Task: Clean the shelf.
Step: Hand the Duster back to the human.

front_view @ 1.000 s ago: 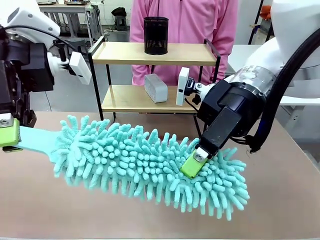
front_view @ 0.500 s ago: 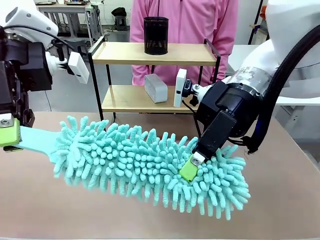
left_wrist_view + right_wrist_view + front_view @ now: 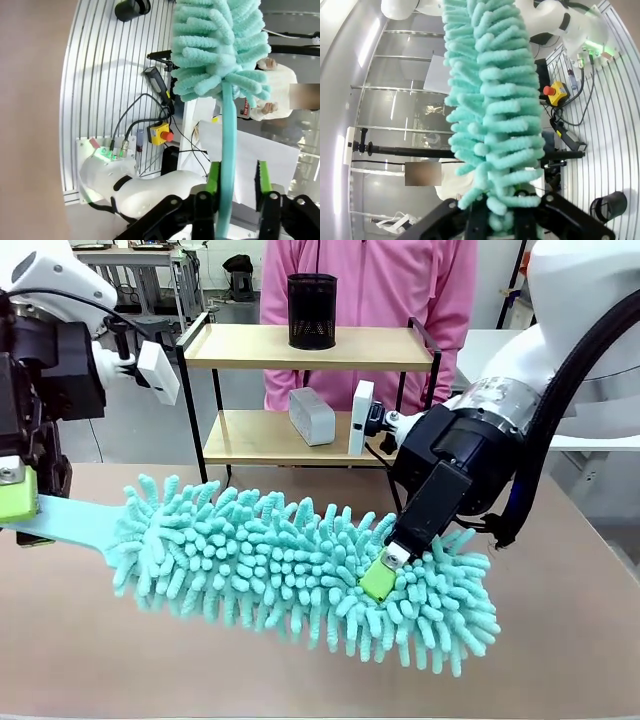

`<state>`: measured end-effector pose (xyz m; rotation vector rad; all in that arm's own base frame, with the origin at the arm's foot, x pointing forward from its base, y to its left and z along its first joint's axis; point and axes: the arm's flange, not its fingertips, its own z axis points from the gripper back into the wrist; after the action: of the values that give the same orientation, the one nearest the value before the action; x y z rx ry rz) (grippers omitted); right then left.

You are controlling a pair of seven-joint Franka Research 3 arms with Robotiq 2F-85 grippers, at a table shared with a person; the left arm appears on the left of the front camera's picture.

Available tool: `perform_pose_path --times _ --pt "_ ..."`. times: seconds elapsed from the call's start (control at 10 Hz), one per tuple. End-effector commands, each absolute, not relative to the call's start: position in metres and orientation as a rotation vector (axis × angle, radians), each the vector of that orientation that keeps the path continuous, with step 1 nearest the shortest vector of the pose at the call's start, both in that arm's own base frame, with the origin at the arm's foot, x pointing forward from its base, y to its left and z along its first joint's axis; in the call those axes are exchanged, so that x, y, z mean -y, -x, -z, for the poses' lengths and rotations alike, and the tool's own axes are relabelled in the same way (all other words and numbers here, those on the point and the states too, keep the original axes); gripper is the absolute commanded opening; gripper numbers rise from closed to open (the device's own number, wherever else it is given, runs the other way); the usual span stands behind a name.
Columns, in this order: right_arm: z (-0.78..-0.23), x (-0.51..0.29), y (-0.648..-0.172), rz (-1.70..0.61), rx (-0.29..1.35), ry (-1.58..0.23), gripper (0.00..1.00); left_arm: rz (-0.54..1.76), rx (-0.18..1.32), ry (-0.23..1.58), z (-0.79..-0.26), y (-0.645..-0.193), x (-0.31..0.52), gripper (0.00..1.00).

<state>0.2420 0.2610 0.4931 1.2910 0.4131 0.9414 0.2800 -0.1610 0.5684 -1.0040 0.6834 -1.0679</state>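
Our right fingers [image 3: 378, 578] clamp the duster [image 3: 300, 565], tips buried in fluff | left fingers [image 3: 238, 181] spread beside its handle [image 3: 226, 165] | shelf [image 3: 310, 345] partly blocked

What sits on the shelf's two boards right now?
On the top board of the shelf stands a black mesh cup. On the lower board lies a grey rounded box. The board's right end is hidden behind the right arm.
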Motion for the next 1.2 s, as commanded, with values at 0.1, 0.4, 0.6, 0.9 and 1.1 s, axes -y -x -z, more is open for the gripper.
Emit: perform_pose_path --times 0.1,0.4,0.6,0.9,1.1 --pt "-0.495 -0.255 -0.245 -0.969 -0.409 -1.284 0.0 1.048 -0.64 0.968 -0.573 -0.282 0.154 1.0" --pt "-0.496 -0.246 -0.244 -0.94 -0.4 -1.279 0.0 0.749 -0.38 0.91 -0.571 -0.301 0.109 1.0" --pt "-0.493 -0.24 -0.245 -0.925 -0.415 -1.291 0.0 0.517 -0.24 0.935 -0.562 -0.315 0.059 1.0" --pt "-0.499 -0.207 -0.243 -0.886 -0.359 -1.33 0.0 0.145 0.079 1.012 -0.547 -0.319 -0.022 1.0" --pt "-0.521 -0.169 -0.234 -0.894 -0.235 -1.366 0.0 -0.041 0.235 0.938 -0.526 -0.324 -0.039 1.0"
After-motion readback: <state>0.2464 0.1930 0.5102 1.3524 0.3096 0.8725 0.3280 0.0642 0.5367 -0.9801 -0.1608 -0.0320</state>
